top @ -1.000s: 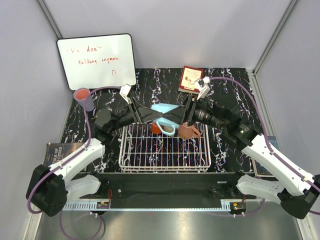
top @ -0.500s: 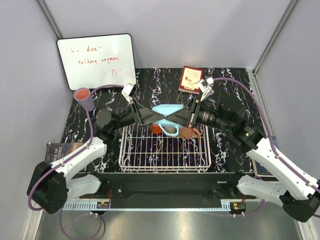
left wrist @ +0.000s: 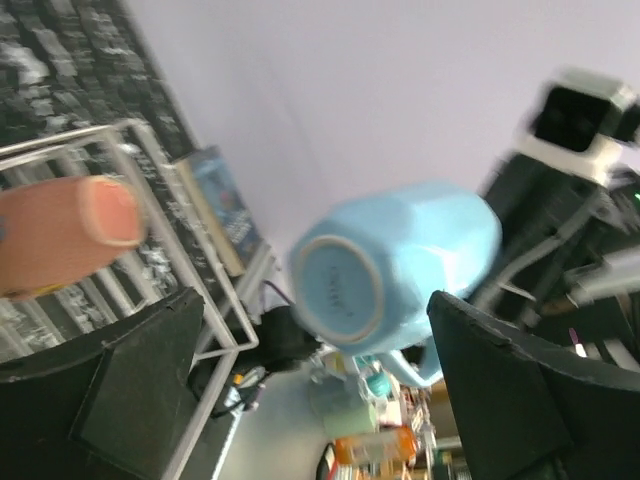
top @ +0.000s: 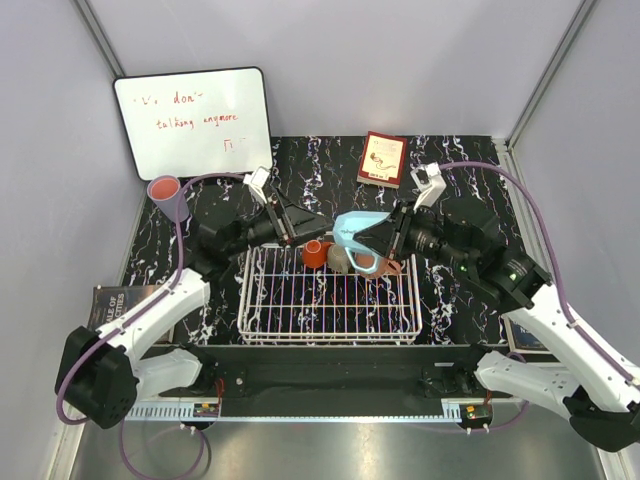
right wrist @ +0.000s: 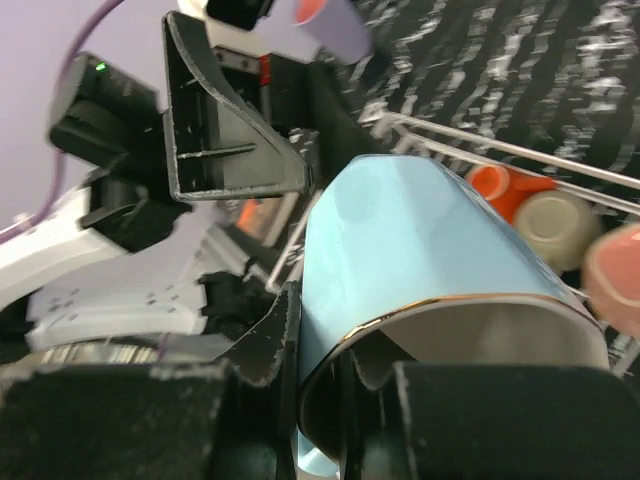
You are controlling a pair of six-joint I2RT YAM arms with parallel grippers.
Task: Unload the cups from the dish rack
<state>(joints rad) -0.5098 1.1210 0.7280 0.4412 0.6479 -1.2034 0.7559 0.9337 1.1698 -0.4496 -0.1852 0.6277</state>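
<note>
My right gripper (top: 378, 240) is shut on the rim of the light blue mug (top: 358, 230), holding it tilted above the far edge of the dish rack (top: 330, 300). In the right wrist view, one finger is inside the mug (right wrist: 420, 240) and one outside. My left gripper (top: 318, 228) is open and empty, just left of the mug (left wrist: 395, 265). An orange-red cup (top: 315, 253), a grey-olive cup (top: 340, 261) and a salmon-pink cup (top: 388, 266) lie in the rack's far end. A tumbler (top: 168, 197) stands on the table at far left.
A whiteboard (top: 192, 120) leans at the back left. A red book (top: 382, 158) lies at the back centre. Another book (top: 118, 302) lies at the left edge, and one (top: 530, 335) lies under the right arm.
Both grippers were on the blue mug. The left gripper has opened and moved down a little. The right gripper has carried the mug a little to the right.
</note>
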